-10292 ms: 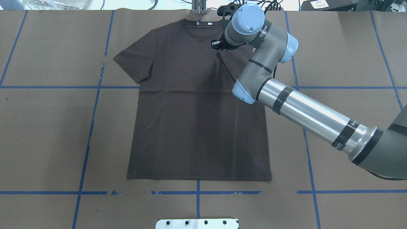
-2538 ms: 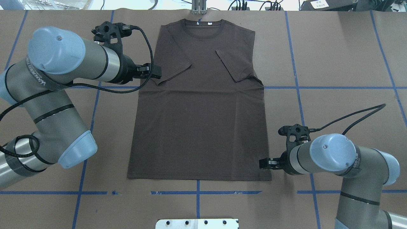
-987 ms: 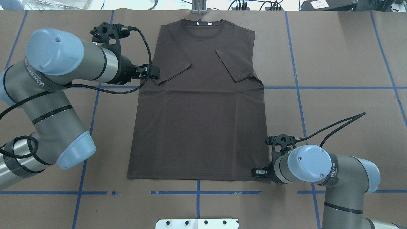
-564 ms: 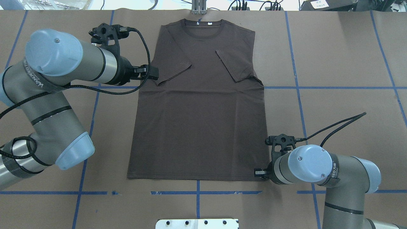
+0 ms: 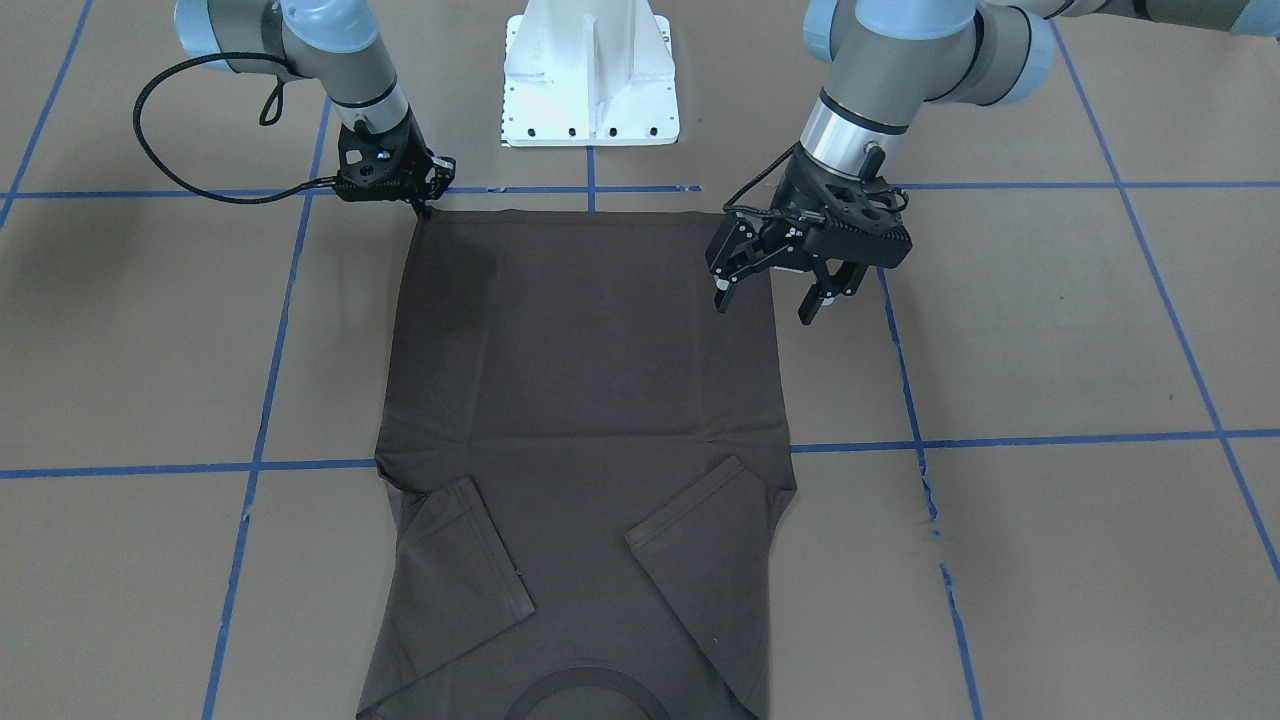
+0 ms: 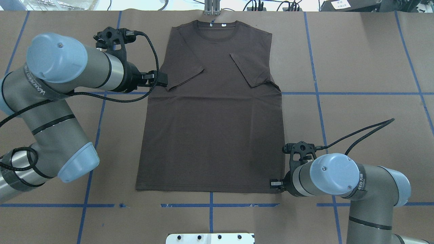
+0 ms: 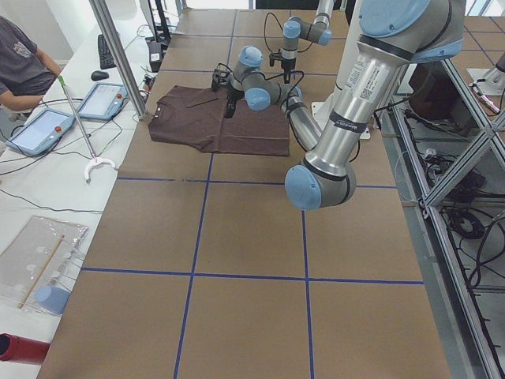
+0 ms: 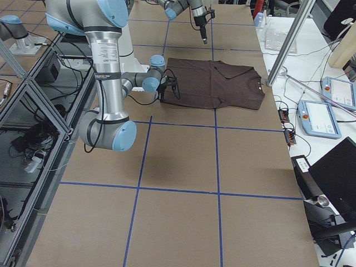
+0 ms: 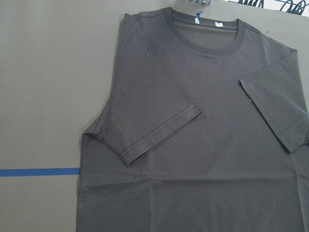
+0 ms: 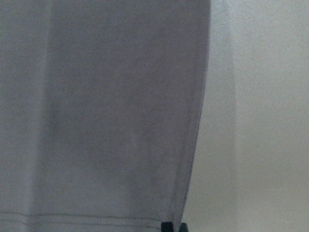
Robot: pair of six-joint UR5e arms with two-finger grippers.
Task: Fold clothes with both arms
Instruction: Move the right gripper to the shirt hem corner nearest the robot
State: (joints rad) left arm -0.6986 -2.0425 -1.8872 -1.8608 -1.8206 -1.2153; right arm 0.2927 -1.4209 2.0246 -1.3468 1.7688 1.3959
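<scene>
- T-shirt (image 6: 213,118) lies flat on the table (image 6: 356,61), collar away from me, both sleeves folded inward.
- My right gripper (image 5: 424,207): fingers pinched together on the right hem corner.
- My left gripper (image 5: 765,303): fingers spread apart, held above the shirt's left edge.

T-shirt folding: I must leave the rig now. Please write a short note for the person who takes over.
Left gripper: open, empty, above the left edge of the T-shirt, near the sleeve.
Right gripper: shut on the right hem corner, low on the table.
T-shirt: flat, collar away from the robot.
Done: both sleeves folded inward.
To do: fold the body; nothing lifted yet.
</scene>
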